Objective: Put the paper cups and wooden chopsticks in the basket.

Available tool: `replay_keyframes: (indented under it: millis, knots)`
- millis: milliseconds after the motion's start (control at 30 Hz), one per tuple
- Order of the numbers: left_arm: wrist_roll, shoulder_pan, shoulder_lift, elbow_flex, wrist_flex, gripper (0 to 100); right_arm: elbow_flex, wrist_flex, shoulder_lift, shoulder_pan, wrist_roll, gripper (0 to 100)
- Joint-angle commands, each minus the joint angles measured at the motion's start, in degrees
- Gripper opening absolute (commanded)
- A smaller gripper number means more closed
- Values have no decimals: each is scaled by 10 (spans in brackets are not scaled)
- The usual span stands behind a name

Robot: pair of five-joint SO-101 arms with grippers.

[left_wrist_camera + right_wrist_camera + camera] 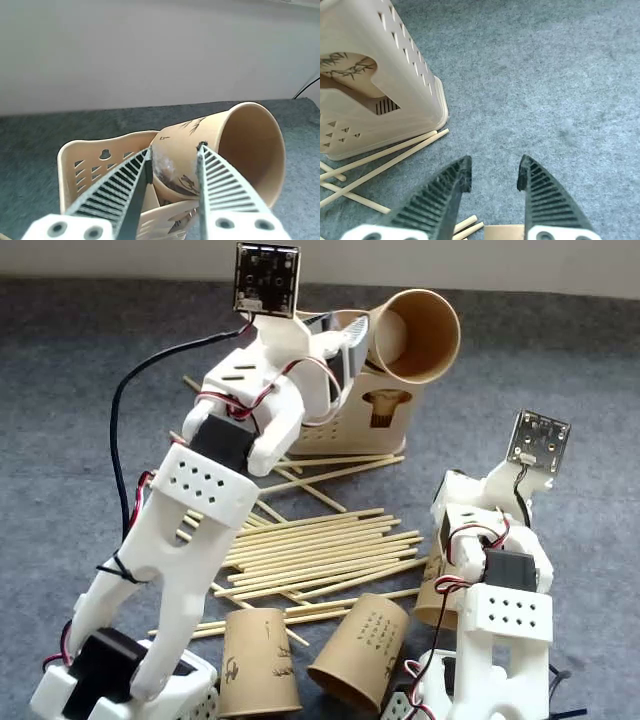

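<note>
Left gripper (175,148) part open at base of paper cup (250,145), cup on its side over basket (95,155) rim. Right gripper (494,167) part open, empty, beside basket. Chopsticks (320,550) and other cups (258,660) on carpet (560,370) near basket.

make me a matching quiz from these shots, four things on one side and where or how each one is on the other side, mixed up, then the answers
Things:
1. paper cup
2. wooden chopsticks
3. basket
4. right gripper

States:
A. open, over bare grey carpet
B. upright at the far side, behind the chopsticks
C. on its side just ahead of the left gripper's fingers, at the basket's top
D. strewn on the carpet between the arms

Pairs: 1-C, 2-D, 3-B, 4-A
</note>
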Motion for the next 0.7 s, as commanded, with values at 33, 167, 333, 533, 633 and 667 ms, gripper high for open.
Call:
replay_keyframes:
  millis: [33, 167, 333, 533, 633, 667]
  knots:
    - [5, -1, 0, -10, -3, 155, -9, -13, -11, 7, 1, 159]
    - [6, -1, -8, -10, 1, 155, -9, -13, -11, 7, 1, 159]
    - [6, 18, -51, 10, 2, 157, -9, -13, -11, 7, 1, 159]
    - [5, 33, -50, 21, -3, 158, -9, -13, -11, 7, 1, 159]
    - [5, 31, -25, 18, -3, 158, -9, -13, -11, 7, 1, 159]
    - [5, 31, -18, 18, -3, 158, -9, -13, -11, 7, 1, 159]
